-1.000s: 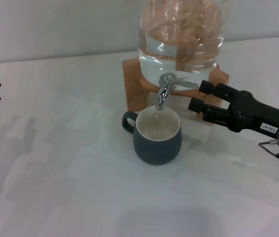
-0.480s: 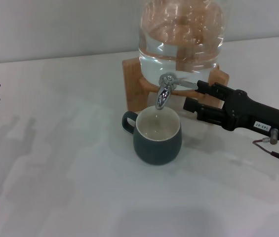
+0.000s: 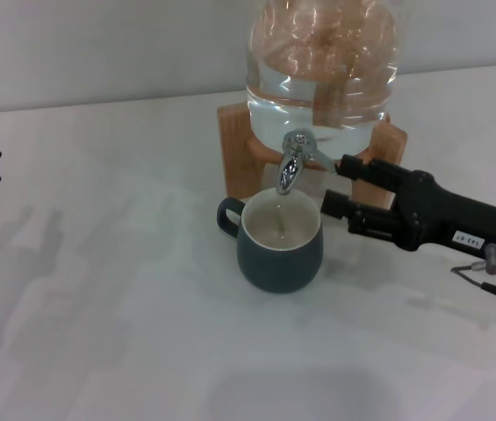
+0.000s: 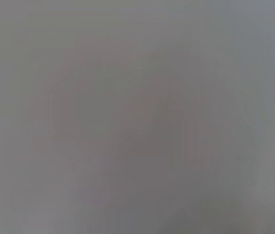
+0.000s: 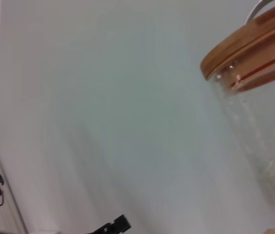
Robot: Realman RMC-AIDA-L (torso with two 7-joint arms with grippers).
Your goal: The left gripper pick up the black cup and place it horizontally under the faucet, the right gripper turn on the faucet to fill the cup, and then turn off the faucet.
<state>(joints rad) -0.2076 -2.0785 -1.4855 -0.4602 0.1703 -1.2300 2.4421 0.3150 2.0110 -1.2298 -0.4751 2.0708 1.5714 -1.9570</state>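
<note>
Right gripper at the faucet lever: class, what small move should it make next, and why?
Probably hold steady and let the black cup fill. The right gripper is at the faucet lever, a thin stream falls into the cup, and only a little water shows inside.

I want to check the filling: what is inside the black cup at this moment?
The black cup shows its cream inside with a thin stream falling from the faucet. The level cannot be judged; the near wall covers the bottom.
</note>
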